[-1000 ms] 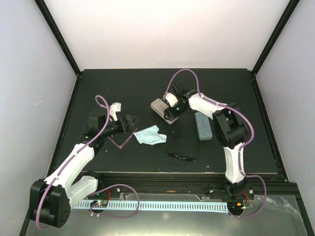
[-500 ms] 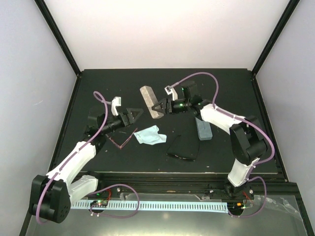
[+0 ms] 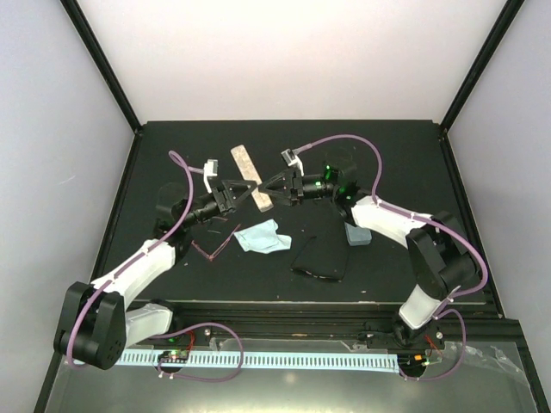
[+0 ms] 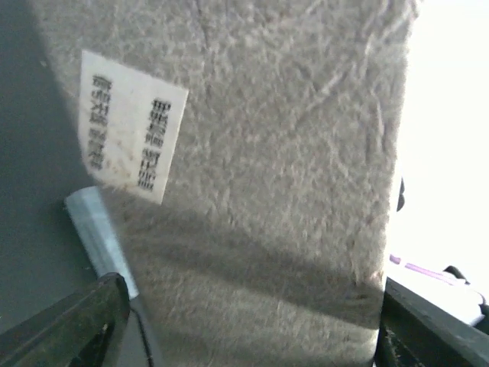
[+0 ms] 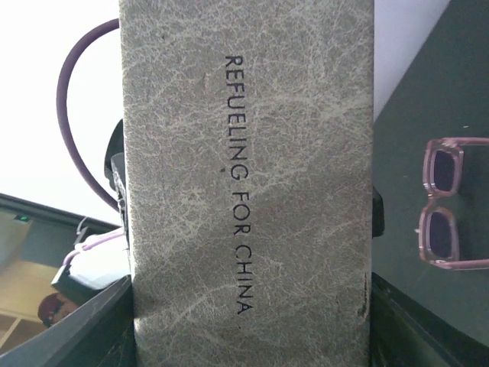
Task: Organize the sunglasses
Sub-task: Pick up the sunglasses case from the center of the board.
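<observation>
1. Beige-grey case (image 3: 246, 168): oblong, flat-faced, with a cracked leather-like grain. Black print "REFUELING FOR CHINA" along one face, white label with dark characters on the other. Held up off the desk (image 3: 405, 155), tilted, inside hidden.
2. Right end effector (image 3: 269, 189): clenched across the case's width, fingers (image 5: 84, 325) on both long edges.
3. Left end effector (image 3: 248, 191): jaws spread wide either side of the same case. Cannot tell whether gripping or just around it.
4. Pink sunglasses (image 3: 213, 248): thin reddish-pink frame, squarish dark lenses. Lying on the desk just left of the cloth, below the left arm, in no case.
5. Black sunglasses (image 3: 318, 260): dark frame, dark lenses, on the desk toward the front edge, right of the cloth. Outline hard to pick off the black surface.
6. Light blue cloth (image 3: 263, 236): soft, crumpled, between the two pairs.
7. Blue-grey case (image 3: 355, 232): oblong, lying on the desk, partly behind the right arm. Contents not visible.
</observation>
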Robot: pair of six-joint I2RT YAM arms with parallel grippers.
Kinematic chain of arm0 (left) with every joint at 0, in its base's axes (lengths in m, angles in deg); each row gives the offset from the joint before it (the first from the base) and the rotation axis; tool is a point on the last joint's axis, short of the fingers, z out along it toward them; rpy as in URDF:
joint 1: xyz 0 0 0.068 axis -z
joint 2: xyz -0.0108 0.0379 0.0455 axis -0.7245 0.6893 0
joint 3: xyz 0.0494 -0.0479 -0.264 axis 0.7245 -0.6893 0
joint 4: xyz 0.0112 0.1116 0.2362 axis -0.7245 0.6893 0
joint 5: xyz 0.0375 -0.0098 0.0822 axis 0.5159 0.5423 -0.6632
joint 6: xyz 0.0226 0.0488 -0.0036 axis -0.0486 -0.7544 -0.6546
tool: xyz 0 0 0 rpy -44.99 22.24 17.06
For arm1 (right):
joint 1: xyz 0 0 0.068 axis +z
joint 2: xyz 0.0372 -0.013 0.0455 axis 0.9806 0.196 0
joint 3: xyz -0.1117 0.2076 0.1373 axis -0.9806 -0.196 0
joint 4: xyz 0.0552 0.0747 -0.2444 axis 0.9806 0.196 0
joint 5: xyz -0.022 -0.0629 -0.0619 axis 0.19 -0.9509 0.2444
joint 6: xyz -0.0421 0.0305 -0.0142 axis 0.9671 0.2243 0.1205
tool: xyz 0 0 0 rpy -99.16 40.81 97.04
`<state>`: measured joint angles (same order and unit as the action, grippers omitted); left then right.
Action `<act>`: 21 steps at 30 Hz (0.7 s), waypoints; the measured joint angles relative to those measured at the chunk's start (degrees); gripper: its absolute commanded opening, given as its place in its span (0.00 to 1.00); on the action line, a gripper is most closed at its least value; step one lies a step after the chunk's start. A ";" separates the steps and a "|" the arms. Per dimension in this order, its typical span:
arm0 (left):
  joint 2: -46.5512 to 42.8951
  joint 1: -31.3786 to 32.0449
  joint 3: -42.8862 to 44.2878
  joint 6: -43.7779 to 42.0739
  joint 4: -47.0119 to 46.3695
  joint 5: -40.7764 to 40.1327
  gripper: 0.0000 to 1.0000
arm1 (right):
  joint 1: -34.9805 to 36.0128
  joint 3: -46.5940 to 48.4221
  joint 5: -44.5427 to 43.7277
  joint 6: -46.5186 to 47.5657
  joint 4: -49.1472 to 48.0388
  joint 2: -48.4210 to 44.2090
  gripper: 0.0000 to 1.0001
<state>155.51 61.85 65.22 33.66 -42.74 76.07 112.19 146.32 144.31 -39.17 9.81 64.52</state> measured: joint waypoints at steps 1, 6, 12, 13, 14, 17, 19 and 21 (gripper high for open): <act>0.09 0.09 0.00 1.09 -1.70 0.42 0.76 | 0.07 -0.09 0.44 -1.33 -1.46 -0.02 0.42; 0.90 0.42 0.11 5.35 -7.06 1.51 0.62 | 0.35 -0.26 1.44 -5.03 -5.57 -0.07 0.53; 2.67 0.42 0.61 7.19 -9.44 2.27 0.57 | 0.15 -0.66 1.09 -6.27 -6.75 -0.20 0.74; 2.75 0.44 0.61 7.26 -9.49 2.36 0.57 | 0.15 -0.85 0.98 -6.23 -6.73 -0.35 0.77; 2.86 0.50 0.61 7.26 -9.53 2.47 0.57 | 0.15 -0.92 0.98 -5.97 -6.40 -0.44 0.79; 3.17 1.14 0.79 7.06 -9.18 2.56 0.57 | 0.61 -0.59 1.29 -2.49 -2.21 -1.44 0.80; 3.17 1.44 1.11 6.60 -8.37 2.69 0.57 | 0.98 0.50 1.14 1.77 3.17 -2.38 0.78; 3.13 1.57 1.88 5.92 -7.21 2.71 0.57 | 1.20 2.10 0.57 6.05 8.74 -3.04 0.72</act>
<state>158.63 63.42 67.10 39.59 -49.95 78.78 113.40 148.42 144.88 -33.11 18.55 61.48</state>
